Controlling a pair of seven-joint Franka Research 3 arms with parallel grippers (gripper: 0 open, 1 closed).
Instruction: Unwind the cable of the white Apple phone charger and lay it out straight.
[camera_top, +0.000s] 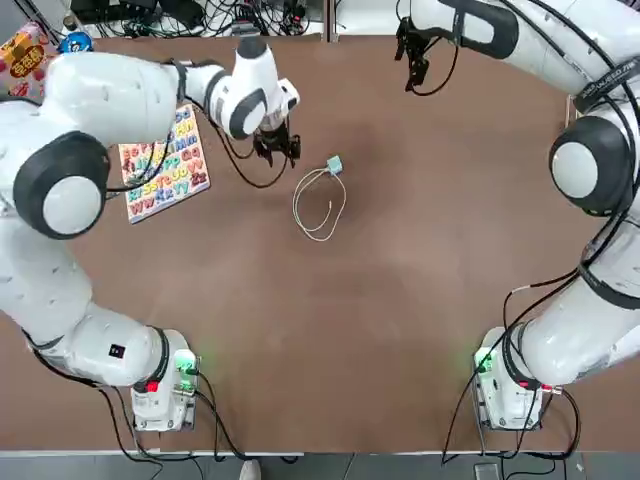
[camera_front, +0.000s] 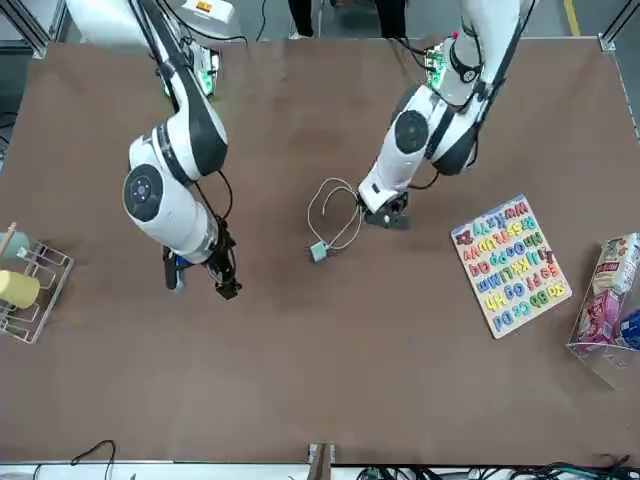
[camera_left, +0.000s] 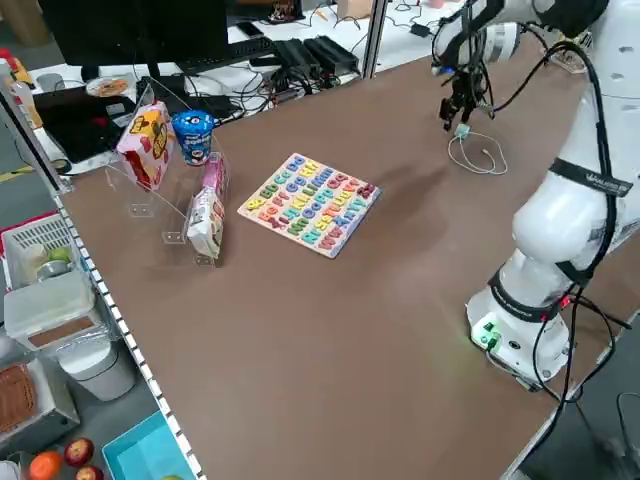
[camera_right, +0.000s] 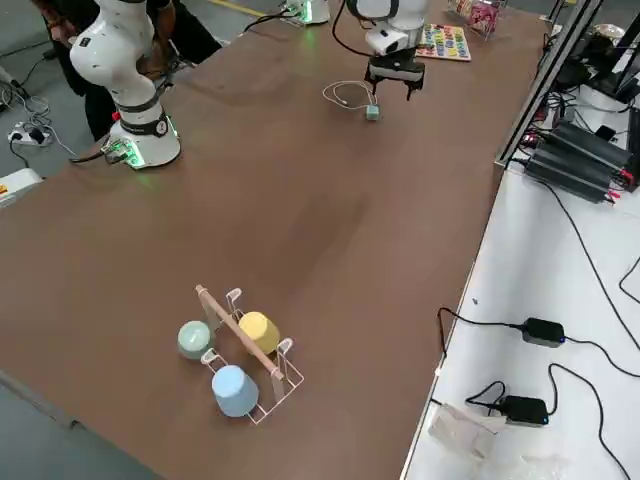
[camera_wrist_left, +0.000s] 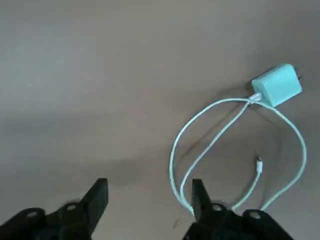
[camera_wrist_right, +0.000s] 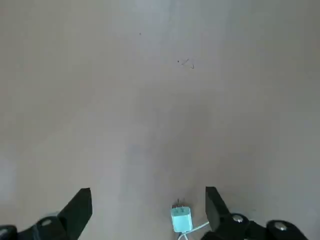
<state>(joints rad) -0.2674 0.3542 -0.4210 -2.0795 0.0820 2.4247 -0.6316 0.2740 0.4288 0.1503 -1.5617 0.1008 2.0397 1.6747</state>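
Note:
The white Apple phone charger (camera_top: 334, 165) is a small pale cube lying on the brown table, its prongs pointing away from the cable. The cable (camera_top: 318, 205) runs from it in a loose double loop, with its tiny connector (camera_wrist_left: 258, 165) lying inside the loop. My left gripper (camera_top: 277, 148) hovers low just left of the loop, open, with nothing between its fingers; in the left wrist view one fingertip (camera_wrist_left: 197, 196) stands right by the cable's bend. My right gripper (camera_top: 413, 60) hangs open farther back and to the right, and the charger (camera_wrist_right: 181, 219) shows in the right wrist view.
A colourful alphabet puzzle board (camera_top: 165, 165) lies left of the left gripper. A clear holder with snack packs (camera_front: 610, 305) stands beyond it at the table's left edge. A wire rack with cups (camera_front: 25, 290) sits at the table's right edge.

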